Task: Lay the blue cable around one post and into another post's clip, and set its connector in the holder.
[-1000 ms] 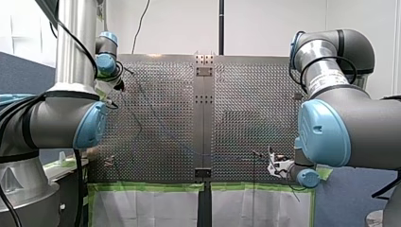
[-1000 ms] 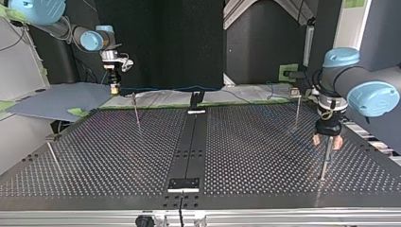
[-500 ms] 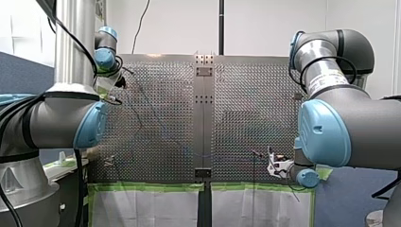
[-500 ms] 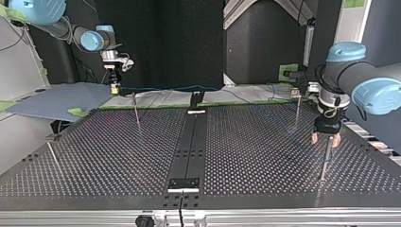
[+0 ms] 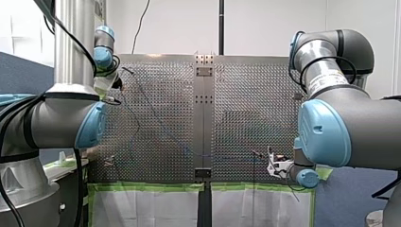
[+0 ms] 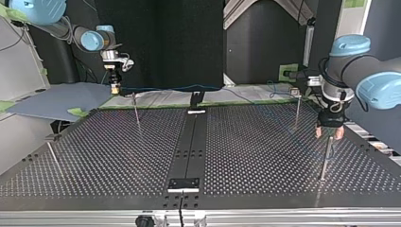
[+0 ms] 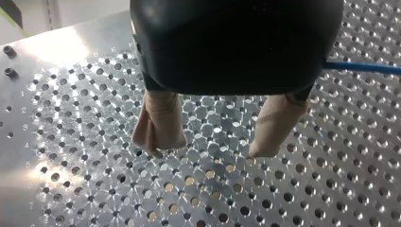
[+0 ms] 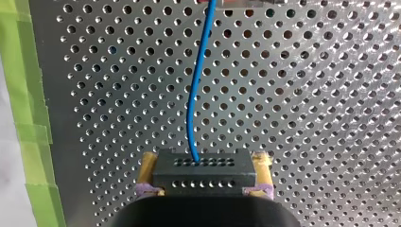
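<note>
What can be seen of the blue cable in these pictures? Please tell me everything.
The blue cable is thin and smooth, seemingly plastic-coated. One end enters the black perforated connector, which my right tool clamps between yellow pads. From there it runs ahead over the perforated table in a gentle curve. In the left wrist view a stretch passes beside my open left tool, touching neither pad. Its other end cannot be made out.

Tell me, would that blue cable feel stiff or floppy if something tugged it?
Probably floppy: the blue cable bends in a soft curve ahead of the connector. It looks thin, so likely light. Its connector sits in my right gripper, so a tug would likely just straighten it.
</note>
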